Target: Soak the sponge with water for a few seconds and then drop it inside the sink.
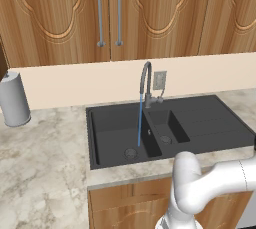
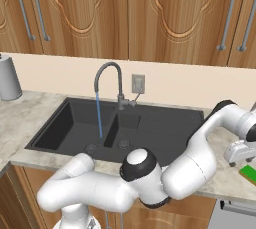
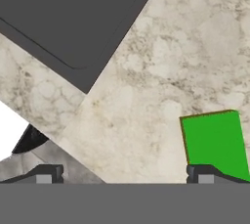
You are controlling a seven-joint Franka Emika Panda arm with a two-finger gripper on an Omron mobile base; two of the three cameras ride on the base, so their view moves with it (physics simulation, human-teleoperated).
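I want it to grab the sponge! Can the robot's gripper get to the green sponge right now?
Probably yes. The gripper is open just above the counter, nothing lies on the sponge, but it sits by one fingertip, so the hand likely needs a small sideways shift.

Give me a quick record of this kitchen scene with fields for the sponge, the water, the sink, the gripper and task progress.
sponge: flat green sponge with a yellow layer lying on the marble counter, right of the sink
water: thin light-blue stream running from the curved grey faucet into the large basin
sink: matte dark grey rectangular sink, no sponge inside
gripper: two-finger gripper open above the counter, one fingertip beside the sponge's near edge
progress: sponge not yet grasped, not yet soaked
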